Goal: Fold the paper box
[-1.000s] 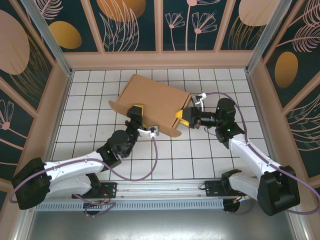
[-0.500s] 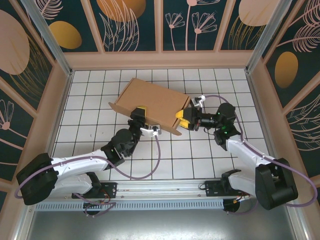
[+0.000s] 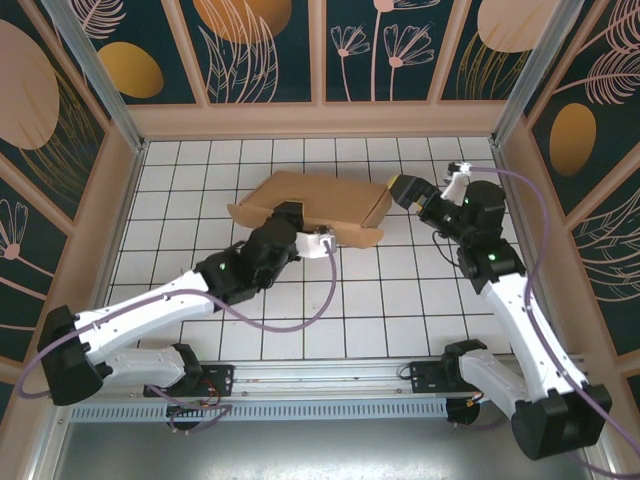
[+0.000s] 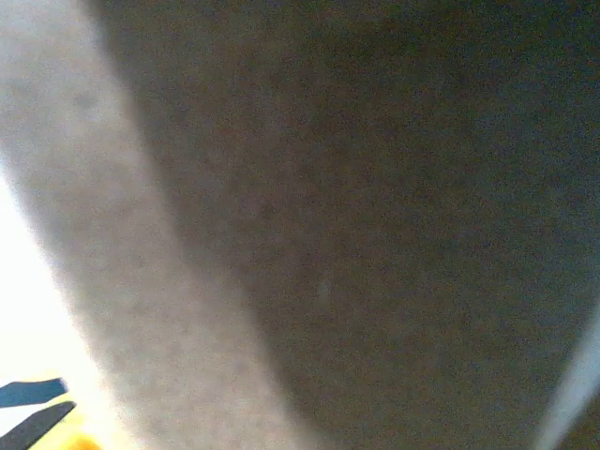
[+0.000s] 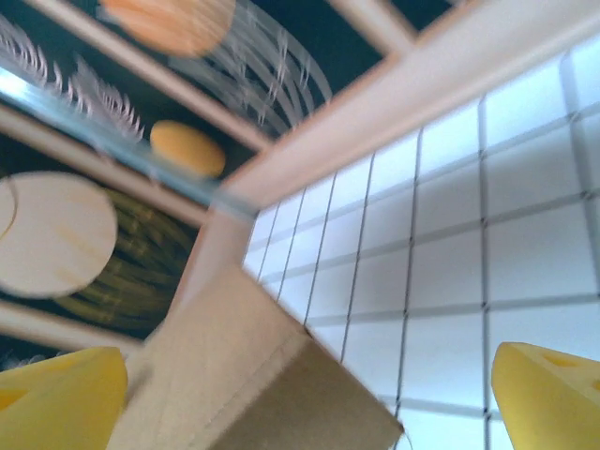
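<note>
Above the middle of the white, grid-lined table [image 3: 400,300], the paper box [image 3: 320,198] is held up at a slant by the left gripper, partly formed: a shallow rectangular shell of plain brown cardboard, with one loose flap [image 3: 365,236] jutting out at its near right corner. The left gripper [image 3: 289,213] sits against the box's near long wall. Its wrist camera is pressed so close to the cardboard [image 4: 375,234] that only a dull, grainy brown blur comes through, so I cannot tell how its jaws are holding the wall. The right gripper [image 3: 405,190] hangs just beside the right end of the box, apart from it, with its jaws spread wide and nothing between them. In its wrist view the yellow fingertips [image 5: 66,394] stand at the two lower corners, and a corner of the box [image 5: 272,394] lies ahead of them. The work looks to be midway, the walls raised but the ends not locked. As I judge it, the step in hand is closing the right end. The next move calls for the right gripper to come in on the loose flap and press it along its crease while the left arm steadies the shell. The board looks matte, stiff and light, with crisp edges; it would likely swing away if pushed unbraced.
</note>
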Tool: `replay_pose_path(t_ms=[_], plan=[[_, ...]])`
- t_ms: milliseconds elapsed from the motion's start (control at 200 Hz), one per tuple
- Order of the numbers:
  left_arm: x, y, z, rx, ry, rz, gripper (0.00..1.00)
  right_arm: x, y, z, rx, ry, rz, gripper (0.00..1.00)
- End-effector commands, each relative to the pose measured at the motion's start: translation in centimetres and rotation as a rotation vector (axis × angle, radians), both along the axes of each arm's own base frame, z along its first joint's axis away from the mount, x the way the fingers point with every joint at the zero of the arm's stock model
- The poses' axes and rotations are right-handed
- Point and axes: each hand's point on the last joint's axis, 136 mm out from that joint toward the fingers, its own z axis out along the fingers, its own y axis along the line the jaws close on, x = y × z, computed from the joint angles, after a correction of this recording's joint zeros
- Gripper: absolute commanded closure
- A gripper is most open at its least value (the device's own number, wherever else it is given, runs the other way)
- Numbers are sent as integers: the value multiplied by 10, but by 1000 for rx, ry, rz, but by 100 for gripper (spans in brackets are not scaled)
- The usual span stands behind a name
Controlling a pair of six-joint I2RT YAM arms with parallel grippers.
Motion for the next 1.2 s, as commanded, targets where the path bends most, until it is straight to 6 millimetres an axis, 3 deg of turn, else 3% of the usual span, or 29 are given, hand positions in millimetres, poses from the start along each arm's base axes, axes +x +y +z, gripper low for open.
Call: replay_pose_path(t_ms=[0, 70, 130, 230, 295, 455, 576, 671, 756, 916, 1046, 1196], plan=[[-40, 22, -62, 152, 424, 62, 55, 10, -32, 10, -133, -146, -170, 3], [-50, 18, -71, 174, 542, 76, 55, 15, -27, 9, -160, -169, -135, 9], [-57, 12, -76, 188, 612, 81, 55, 26, -20, -8, -182, -126, -89, 16], [-63, 6, -86, 223, 685, 86, 55, 46, -1, -59, -156, 62, 43, 36], [-63, 2, -90, 234, 708, 86, 57, 57, 8, -91, -112, 165, 101, 56], [-65, -8, -100, 260, 764, 82, 57, 77, 49, -155, -11, 360, 304, 74], [-63, -17, -107, 271, 789, 76, 55, 73, 99, -189, -36, 406, 494, 71], [-60, -22, -112, 285, 797, 79, 52, 48, 143, -208, -28, 451, 700, 71], [-56, -24, -114, 293, 787, 87, 50, 35, 163, -234, -103, 496, 772, 74], [-48, -30, -121, 308, 770, 96, 40, 17, 178, -272, -105, 600, 872, 78], [-38, -34, -125, 314, 743, 113, 34, 12, 182, -282, -104, 627, 892, 79], [-27, -38, -117, 285, 687, 134, 24, 23, 177, -280, -129, 604, 847, 79]])
